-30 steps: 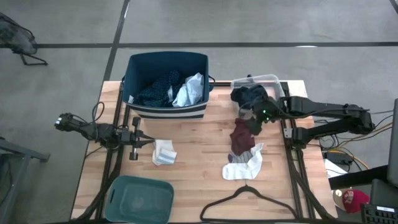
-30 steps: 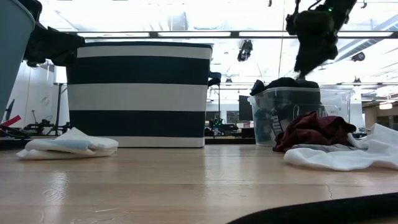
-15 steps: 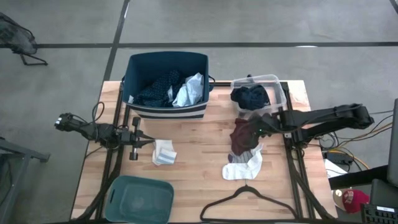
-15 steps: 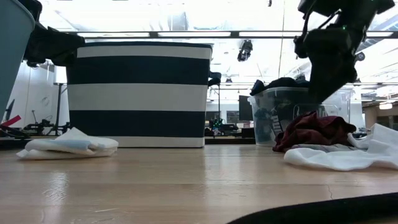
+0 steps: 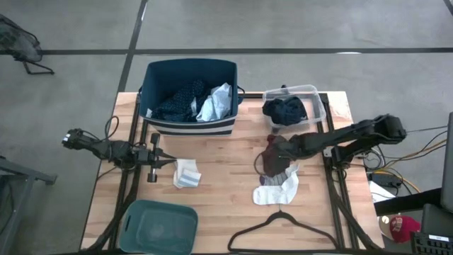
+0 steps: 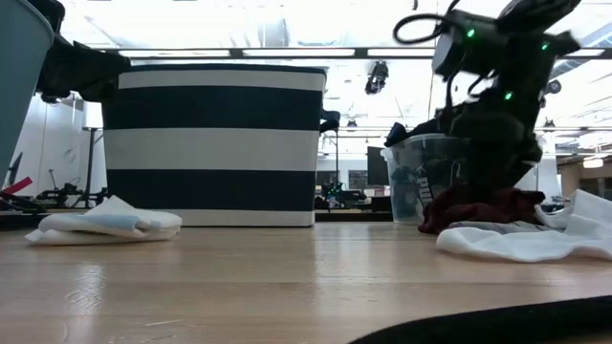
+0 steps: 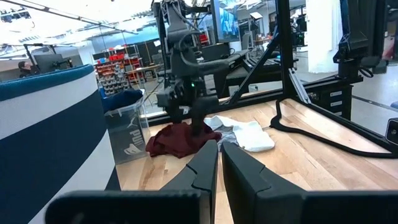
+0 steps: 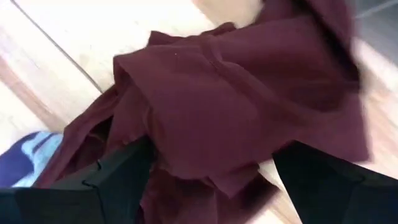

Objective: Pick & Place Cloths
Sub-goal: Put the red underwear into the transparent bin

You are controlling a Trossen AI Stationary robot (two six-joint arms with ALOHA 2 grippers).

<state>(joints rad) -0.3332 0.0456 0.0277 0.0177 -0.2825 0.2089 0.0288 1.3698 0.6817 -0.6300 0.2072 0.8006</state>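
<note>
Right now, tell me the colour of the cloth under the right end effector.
Maroon, plain with no pattern; the right wrist view shows it best.

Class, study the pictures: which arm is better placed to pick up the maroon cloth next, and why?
The right. The right gripper hangs open directly over the maroon cloth, fingers straddling it in its wrist view. The left gripper sits shut across the table beside the folded white cloth.

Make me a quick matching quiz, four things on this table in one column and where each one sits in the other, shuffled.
Things:
1. maroon cloth
2. dark navy cloth
3. black hanger
4. folded white cloth

Places:
A. in the clear tub
B. at the table's near edge
C. under the right gripper
D. in front of the left gripper

Pairs: 1-C, 2-A, 3-B, 4-D
</note>
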